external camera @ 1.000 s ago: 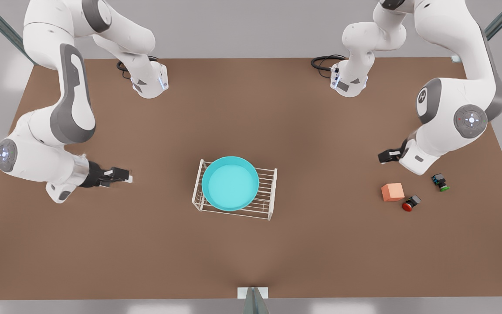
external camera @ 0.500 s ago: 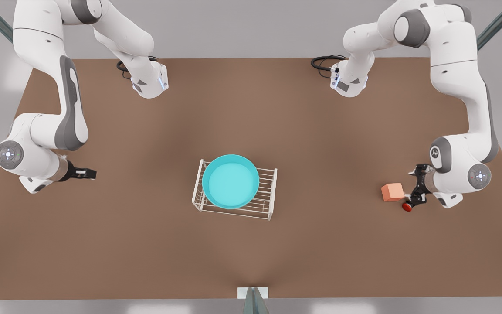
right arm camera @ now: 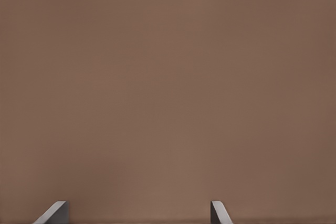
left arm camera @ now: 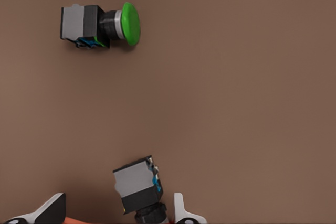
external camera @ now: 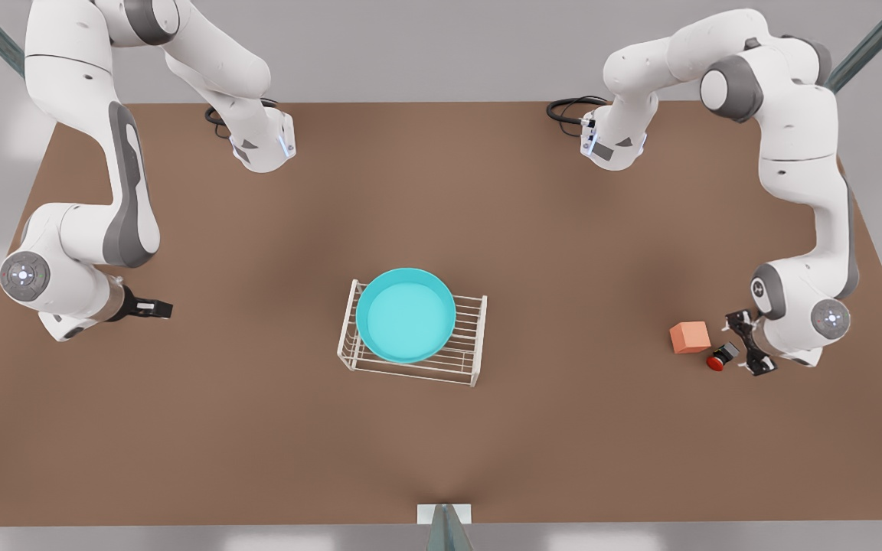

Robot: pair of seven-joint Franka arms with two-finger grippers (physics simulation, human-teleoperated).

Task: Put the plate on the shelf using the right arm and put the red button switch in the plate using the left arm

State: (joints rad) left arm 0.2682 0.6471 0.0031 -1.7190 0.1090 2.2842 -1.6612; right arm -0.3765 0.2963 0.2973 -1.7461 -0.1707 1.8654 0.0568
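The small white wire shelf (external camera: 413,337) sits nearest the front edge of the brown table (external camera: 272,428), roughly at the table's centre. The round turquoise plate (external camera: 406,314) already rests on its top bars, toward the shelf's 10 o'clock corner.

At about 3 o'clock from the shelf, well apart from it, lie the salmon-orange cube (external camera: 690,337) and, just at its 4 o'clock, the tiny black boxy red button switch (external camera: 723,357), tipped on its side with the cap pointing toward 7 o'clock in the front view. The left gripper (external camera: 749,343) is down at the switch's 3 o'clock, fingers spread wide with nothing held; in the left wrist view the switch body (left arm camera: 137,184) lies between the fingertips (left arm camera: 184,211). The green-capped switch (left arm camera: 100,23) lies farther out.

The switch looks light, rigid and liable to skid, so I judge the flat sides of the black body the best hold, not the rounded cap.

At 9 o'clock from the shelf, well apart, the right gripper (external camera: 151,308) waits; its fingers (right arm camera: 219,212) stand apart over bare table, empty.
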